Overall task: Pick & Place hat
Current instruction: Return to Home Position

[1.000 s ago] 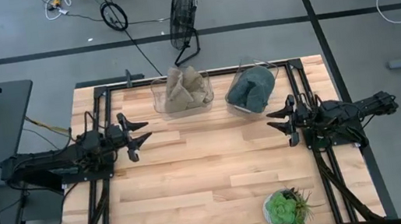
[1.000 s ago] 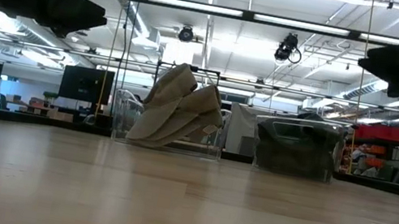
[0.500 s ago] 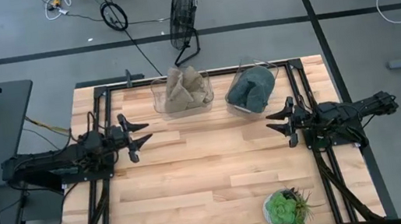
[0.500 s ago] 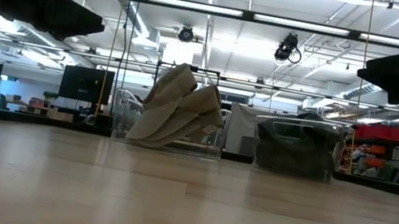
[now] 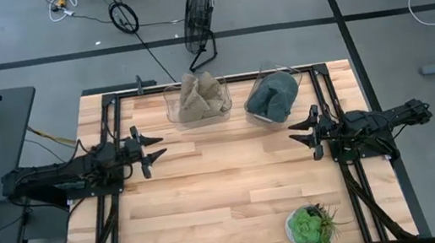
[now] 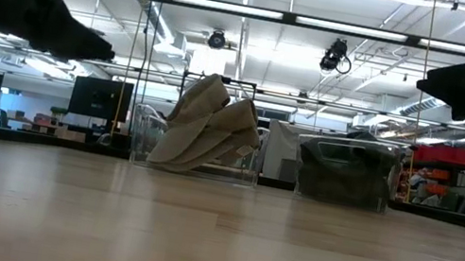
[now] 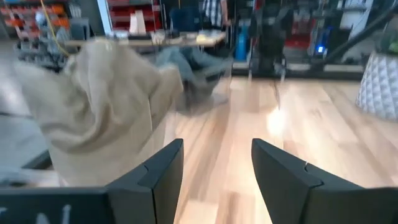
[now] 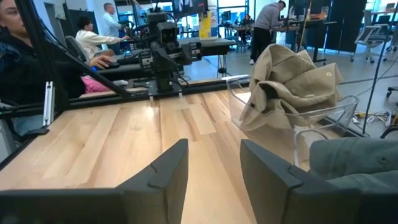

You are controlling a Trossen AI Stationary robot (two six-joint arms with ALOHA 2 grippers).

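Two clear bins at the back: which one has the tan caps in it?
The left bin, piled with tan caps; the right bin holds dark grey-green caps instead.

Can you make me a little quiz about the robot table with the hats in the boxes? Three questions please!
1. True or false: the left pincer and the right pincer are each gripping a cap.
2. What stands on the light wooden table, far from the bins? A) a red ball B) a small green potted plant C) a blue cup
3. Which see-through bin holds the tan cloth caps: the one on the left arm's side or the right arm's side?

Key
1. False: both pincers are open and empty.
2. B
3. The left clear plastic bin.
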